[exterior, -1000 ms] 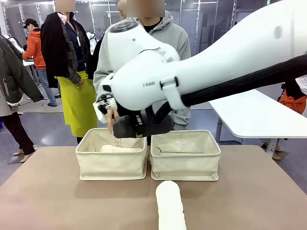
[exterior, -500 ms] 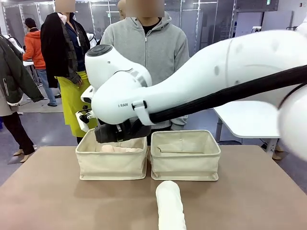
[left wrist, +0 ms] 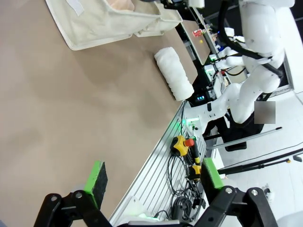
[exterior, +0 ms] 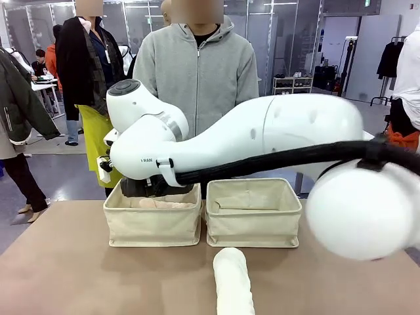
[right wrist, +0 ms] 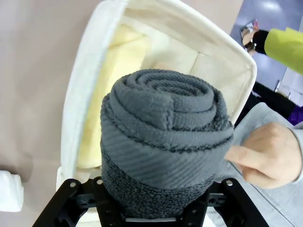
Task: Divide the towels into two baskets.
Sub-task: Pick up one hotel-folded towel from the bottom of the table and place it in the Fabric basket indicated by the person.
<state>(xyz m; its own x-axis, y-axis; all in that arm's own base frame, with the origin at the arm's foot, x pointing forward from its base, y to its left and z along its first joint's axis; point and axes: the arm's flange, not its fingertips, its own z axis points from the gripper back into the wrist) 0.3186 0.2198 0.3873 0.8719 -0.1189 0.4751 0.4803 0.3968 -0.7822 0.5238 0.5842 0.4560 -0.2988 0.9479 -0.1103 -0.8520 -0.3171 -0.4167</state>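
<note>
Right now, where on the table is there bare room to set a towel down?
Bare table lies on both sides of the white towel, in front of each basket. The right basket looks empty. Crowded: the left basket, with a yellow towel, the grey towel overhead and a person's hand beside.

Front camera looks level across the worktop [exterior: 65, 262] at the person [exterior: 197, 79]. Left wrist camera looks slantwise over the worktop, sharing the white towel [left wrist: 174, 73] with it. Right wrist camera looks down, close above a basket [right wrist: 90, 61].
</note>
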